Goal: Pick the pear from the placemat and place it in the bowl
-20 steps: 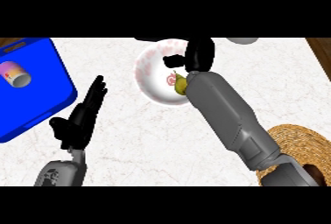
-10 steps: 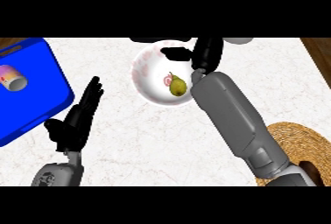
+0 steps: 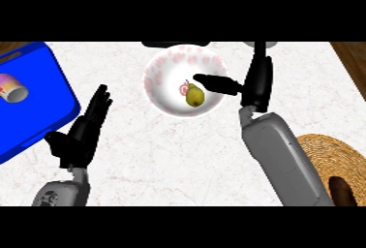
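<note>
A yellow-green pear [image 3: 195, 96] lies inside the white bowl with pink markings [image 3: 166, 68] at the upper middle of the counter. My right hand [image 3: 256, 82] stands just right of the bowl, open, fingers straight and pointing away, thumb [image 3: 217, 83] reaching out over the bowl's right rim above the pear. It holds nothing. My left hand [image 3: 85, 128] rests open at the lower left, fingers up, well away from the bowl.
A blue tray [image 3: 43, 104] at the left edge carries a small multicoloured cup [image 3: 12, 88]. A woven straw placemat [image 3: 337, 160] lies at the lower right, partly behind my right forearm. Wooden counter edge shows at the top right.
The pear, earlier in view beside my right hand over the bowl, still lies free in the bowl. My right hand has drawn off to the right and opened. The left hand barely moved.
</note>
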{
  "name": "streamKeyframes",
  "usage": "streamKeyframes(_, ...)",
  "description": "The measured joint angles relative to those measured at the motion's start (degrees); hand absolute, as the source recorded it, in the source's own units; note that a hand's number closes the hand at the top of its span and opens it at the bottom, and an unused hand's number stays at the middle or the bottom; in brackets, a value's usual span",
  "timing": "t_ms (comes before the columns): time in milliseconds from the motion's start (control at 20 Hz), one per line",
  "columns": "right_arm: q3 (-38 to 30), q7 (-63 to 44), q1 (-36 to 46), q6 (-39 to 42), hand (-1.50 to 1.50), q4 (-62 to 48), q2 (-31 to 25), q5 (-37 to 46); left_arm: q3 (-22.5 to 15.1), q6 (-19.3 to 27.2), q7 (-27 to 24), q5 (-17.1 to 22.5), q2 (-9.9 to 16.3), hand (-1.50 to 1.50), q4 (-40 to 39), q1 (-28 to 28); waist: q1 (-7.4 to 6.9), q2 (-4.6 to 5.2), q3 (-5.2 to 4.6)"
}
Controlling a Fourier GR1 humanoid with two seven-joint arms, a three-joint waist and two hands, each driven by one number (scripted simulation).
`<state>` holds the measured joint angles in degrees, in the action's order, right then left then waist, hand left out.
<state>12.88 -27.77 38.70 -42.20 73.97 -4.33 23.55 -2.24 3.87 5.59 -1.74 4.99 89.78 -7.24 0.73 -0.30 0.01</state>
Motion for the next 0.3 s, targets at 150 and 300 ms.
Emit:
streamKeyframes(150, 1.59, 0.04, -5.57, 2.05, -1.5, 6.87, -0.22, -0.01, -1.34, 0.82, -0.35, -1.18, -1.27, 0.0, 0.46, 0.99, -0.19, 0.06, 0.01)
streamKeyframes(300, 2.93, 0.0, -10.54, 3.4, -1.5, 11.71, -0.07, 1.29, -0.71, 0.47, -0.13, -1.13, -1.07, 0.0, -0.02, 0.06, -0.36, 0.14, 0.0)
